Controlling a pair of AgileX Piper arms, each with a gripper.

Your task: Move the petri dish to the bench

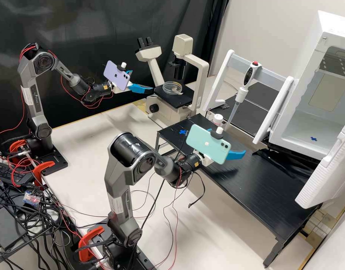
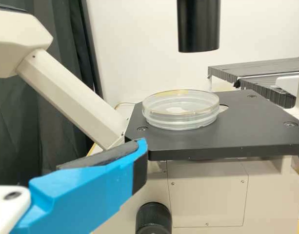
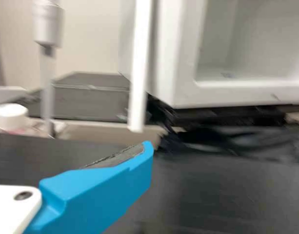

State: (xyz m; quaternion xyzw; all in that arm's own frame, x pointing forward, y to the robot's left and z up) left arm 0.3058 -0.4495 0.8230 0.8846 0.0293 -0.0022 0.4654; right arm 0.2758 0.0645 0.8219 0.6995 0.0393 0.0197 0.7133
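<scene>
Left claw (image 1: 142, 80), high view: fingers apart, nothing held; phone (image 1: 117, 76) partly masks the far one, so we can only call the gap roughly.
Petri dish (image 1: 172, 88), high view: near, ahead of left claw, on microscope stage (image 1: 178, 99).
Right claw (image 1: 232, 143), high view: fingers apart, no load, above black bench (image 1: 255, 183).
Petri dish handling, left wrist view: looks lidded, clear, thin-walled. We expect light, stiff, slick, brittle; hard squeeze could crack it or pop it out.
Petri dish hold, left wrist view: lies flat ahead of left claw. We'd take opposite side walls, low, to keep lid and base together, kept level.
Right blue finger (image 3: 98, 187), right wrist view: touching nothing we'd need.
</scene>
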